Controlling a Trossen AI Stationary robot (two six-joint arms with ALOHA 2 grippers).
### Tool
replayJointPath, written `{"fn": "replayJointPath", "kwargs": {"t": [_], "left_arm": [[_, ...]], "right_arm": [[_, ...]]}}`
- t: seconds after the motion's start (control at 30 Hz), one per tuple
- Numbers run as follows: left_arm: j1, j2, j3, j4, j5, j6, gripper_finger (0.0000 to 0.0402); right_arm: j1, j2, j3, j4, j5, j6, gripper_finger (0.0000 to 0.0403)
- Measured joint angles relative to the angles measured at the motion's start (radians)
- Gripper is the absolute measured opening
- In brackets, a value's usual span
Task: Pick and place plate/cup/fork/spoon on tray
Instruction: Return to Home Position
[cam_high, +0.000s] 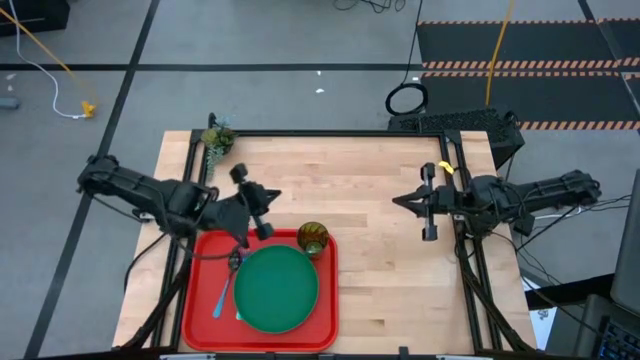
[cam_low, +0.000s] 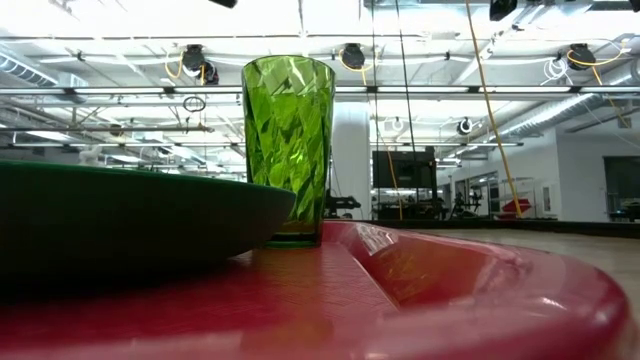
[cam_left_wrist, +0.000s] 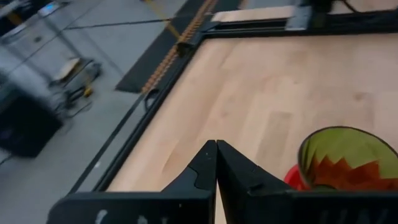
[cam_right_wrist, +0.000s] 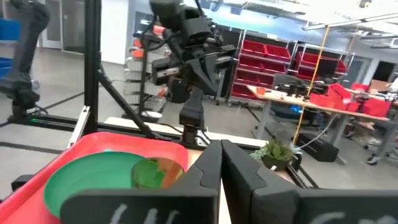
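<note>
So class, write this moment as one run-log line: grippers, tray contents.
left gripper: shut, empty, above tray's far edge | right gripper: shut, waiting right | tray: plate, cup, spoon on it | fork: not visible

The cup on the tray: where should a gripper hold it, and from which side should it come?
Probably grip the cup across its open rim, coming straight down. It stands upright in the tray's corner with the plate close beside it, so a sideways approach looks crowded.
</note>
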Motion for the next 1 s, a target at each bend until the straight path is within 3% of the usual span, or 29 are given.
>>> {"fn": "replayJointPath", "kwargs": {"t": [0.27, 0.43, 0.67, 1.0], "left_arm": [[0.155, -0.002, -0.145, 0.325, 0.283, 0.220, 0.0010], [0.242, -0.037, -0.295, 0.580, 0.467, 0.286, 0.0007], [0.303, -0.137, -0.458, 0.758, 0.697, 0.363, 0.0009], [0.357, -0.292, -0.674, 0.901, 0.739, 0.383, 0.0013]], "right_arm": [[-0.061, 0.038, 0.000, -0.039, -0.167, -0.002, 0.0000], [-0.090, 0.084, 0.000, -0.040, -0.173, -0.028, 0.0000], [-0.105, 0.111, -0.002, -0.061, -0.173, -0.040, 0.0000], [-0.105, 0.052, -0.120, 0.010, -0.169, -0.018, 0.0000]]}}
